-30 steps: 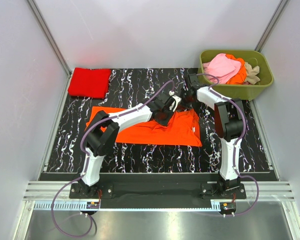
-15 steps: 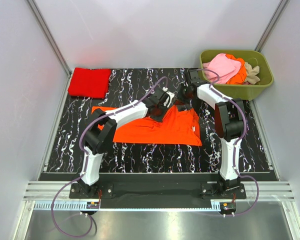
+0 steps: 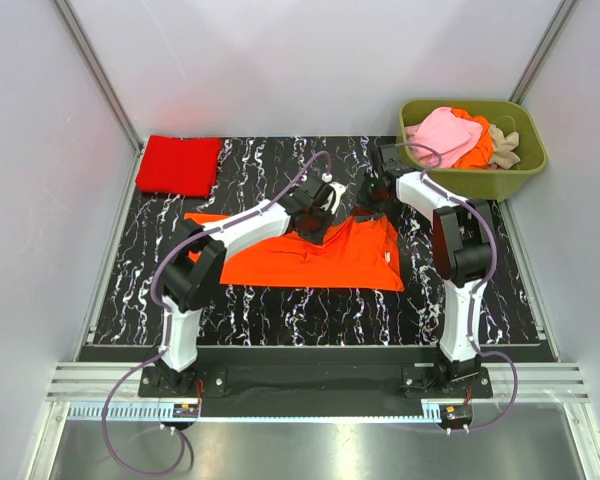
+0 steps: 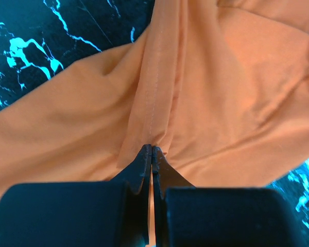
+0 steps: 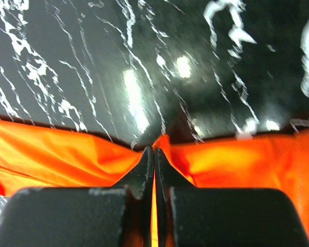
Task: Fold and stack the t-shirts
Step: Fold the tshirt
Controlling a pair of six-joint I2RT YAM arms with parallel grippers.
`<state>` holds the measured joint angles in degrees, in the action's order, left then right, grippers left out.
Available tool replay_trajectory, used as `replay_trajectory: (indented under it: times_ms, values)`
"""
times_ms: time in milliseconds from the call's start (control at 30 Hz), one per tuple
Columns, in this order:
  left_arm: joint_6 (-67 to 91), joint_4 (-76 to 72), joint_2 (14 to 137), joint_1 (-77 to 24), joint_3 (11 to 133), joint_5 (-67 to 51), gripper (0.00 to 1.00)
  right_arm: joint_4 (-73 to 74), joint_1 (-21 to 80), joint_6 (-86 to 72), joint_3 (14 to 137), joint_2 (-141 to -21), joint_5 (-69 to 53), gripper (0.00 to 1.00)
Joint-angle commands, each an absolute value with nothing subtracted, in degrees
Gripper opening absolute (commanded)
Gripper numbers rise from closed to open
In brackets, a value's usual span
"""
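Left gripper (image 4: 152, 150) pinched on seam of bright orange cloth t-shirt (image 3: 320, 262). Right gripper (image 5: 154, 150) pinched on far edge. White left arm (image 3: 245, 228) hides shirt's far-left part.

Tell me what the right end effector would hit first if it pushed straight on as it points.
The right end effector is shut on the edge of the orange t-shirt, so cloth comes first. Past that fold, the black marbled tabletop lies next in line, though depth is unclear.

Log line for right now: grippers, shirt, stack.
left gripper: shut on orange t-shirt | right gripper: shut on same shirt edge | red t-shirt: folded, far left | tub: shirts inside
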<state>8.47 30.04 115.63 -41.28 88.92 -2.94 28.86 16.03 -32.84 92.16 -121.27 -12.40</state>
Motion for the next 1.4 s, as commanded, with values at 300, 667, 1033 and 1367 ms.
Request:
replay_trajectory:
  times_ms: [300,667,1033,1367]
  values:
    - [6.94,29.88,107.93,-40.17,85.26,-6.42,0.0,26.46,16.52,-36.12,80.18,-105.04,-6.86,0.0]
    - [4.22,32.08,107.58,-40.17,84.99,-8.61,0.0,16.97,17.67,-42.18,59.79,-92.48,-6.5,0.0]
    - [2.29,35.24,108.02,-40.25,84.11,-12.22,0.0,12.83,19.25,-42.98,50.01,-85.69,-4.57,0.0]
    - [3.34,36.82,107.93,-40.25,83.84,-10.55,0.29,11.86,20.83,-43.42,46.58,-82.8,-4.75,0.25]
